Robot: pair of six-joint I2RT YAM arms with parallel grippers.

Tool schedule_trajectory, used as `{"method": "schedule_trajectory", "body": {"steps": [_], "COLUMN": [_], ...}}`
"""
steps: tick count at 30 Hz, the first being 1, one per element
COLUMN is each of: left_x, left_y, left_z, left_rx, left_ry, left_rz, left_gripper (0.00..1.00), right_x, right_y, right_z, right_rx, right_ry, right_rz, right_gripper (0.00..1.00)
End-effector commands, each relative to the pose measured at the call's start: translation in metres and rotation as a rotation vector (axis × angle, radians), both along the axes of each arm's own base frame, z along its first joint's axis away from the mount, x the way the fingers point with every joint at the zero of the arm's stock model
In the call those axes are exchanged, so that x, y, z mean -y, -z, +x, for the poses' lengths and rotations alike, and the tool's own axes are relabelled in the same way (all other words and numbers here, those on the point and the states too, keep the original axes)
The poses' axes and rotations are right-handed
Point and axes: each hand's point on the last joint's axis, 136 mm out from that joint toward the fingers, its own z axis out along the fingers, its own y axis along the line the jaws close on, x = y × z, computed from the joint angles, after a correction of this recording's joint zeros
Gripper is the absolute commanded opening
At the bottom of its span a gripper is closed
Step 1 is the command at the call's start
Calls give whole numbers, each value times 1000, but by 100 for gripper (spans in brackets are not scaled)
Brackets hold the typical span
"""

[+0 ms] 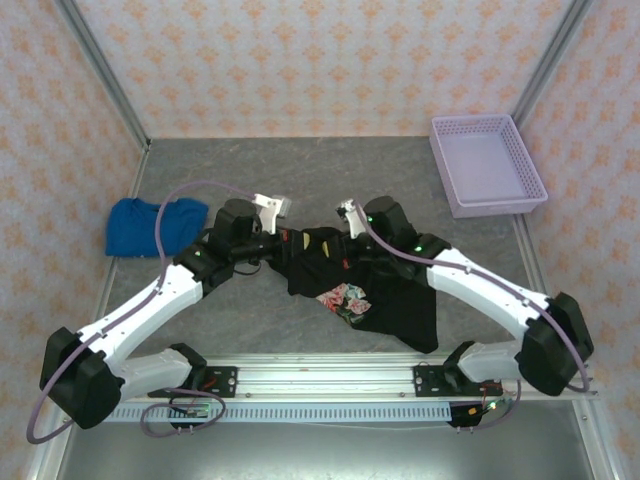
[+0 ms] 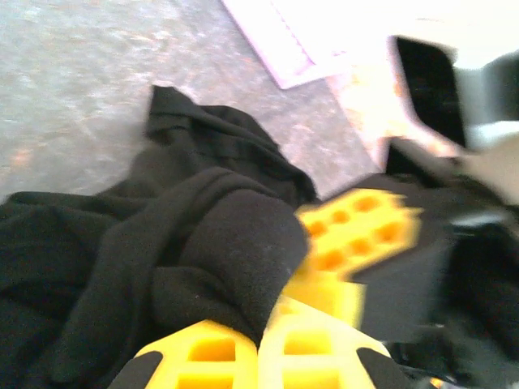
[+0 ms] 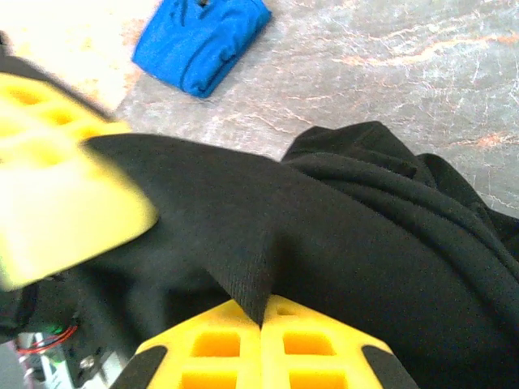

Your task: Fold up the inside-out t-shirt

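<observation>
While both arms meet over the middle of the table [image 1: 300, 170], we find the inside-out t-shirt [image 1: 385, 300] partly held up there by both grippers, the rest hanging in loose folds, with a flowered print [image 1: 343, 298] showing on its near-left part.

Left gripper [image 2: 261, 336]: clenched, with a thick roll of black cloth pinched between its yellow fingers [image 2: 203, 356]. Right gripper [image 3: 262, 320]: likewise clenched, with a pointed fold of the same cloth caught between its fingers [image 3: 312, 348]. In each wrist view the other gripper appears close by and blurred, so we judge the two holds to be near one another on the upper-left part of the garment.

Assessment of the step in hand: we take it to be gathering and opening out the shirt before any fold is made. To do it well, we recommend:
- drawing the two holds apart along one edge, so the cloth between them goes taut without being wrenched;
- holding the shirt only high enough for the bunched layers to fall free, then laying it flat on bare table;
- checking that each pinch holds a single edge, since the left one looks to hold several layers.

The blue garment [image 3: 199, 40] lies well to the left and the lilac basket [image 1: 487, 165] at the far right; both are apart from the shirt.
</observation>
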Motion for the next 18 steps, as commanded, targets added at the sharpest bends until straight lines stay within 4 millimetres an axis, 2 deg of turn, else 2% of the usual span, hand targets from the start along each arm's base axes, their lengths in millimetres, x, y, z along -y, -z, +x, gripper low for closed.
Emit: {"method": "schedule_trajectory", "body": {"steps": [1,4,7,9,10,13,14,18], "left_x": [-25,-24,-22,-23,-24,-34,-39,-41], "left_y": [12,20,20,17,15,11,9,-7], "left_z": [16,23,28,30,29,24,20,3], "left_rx": [24,13,14,17,20,32,40,102], "left_ry": [-125,-127,-127,-138,-141,-176,-189,-147], "left_rz": [130,164,174,179,181,194,195,161], "left_gripper": [0,0,0,6,11,37,42,54], "right_x": [3,-3,-10,-14,-15,-12,-10,-3], "right_y": [-38,-66,-83,-87,-87,-79,-74,-49], "right_z": [-19,-29,-28,-23,-21,-15,-15,-22], "right_rx": [7,3,-10,-19,-22,-2,9,29], "right_ry": [-71,-109,-110,-95,-87,-58,-53,-90], "right_rz": [74,188,286,328,333,299,272,167], "right_gripper": [0,0,0,0,0,0,0,0]}}
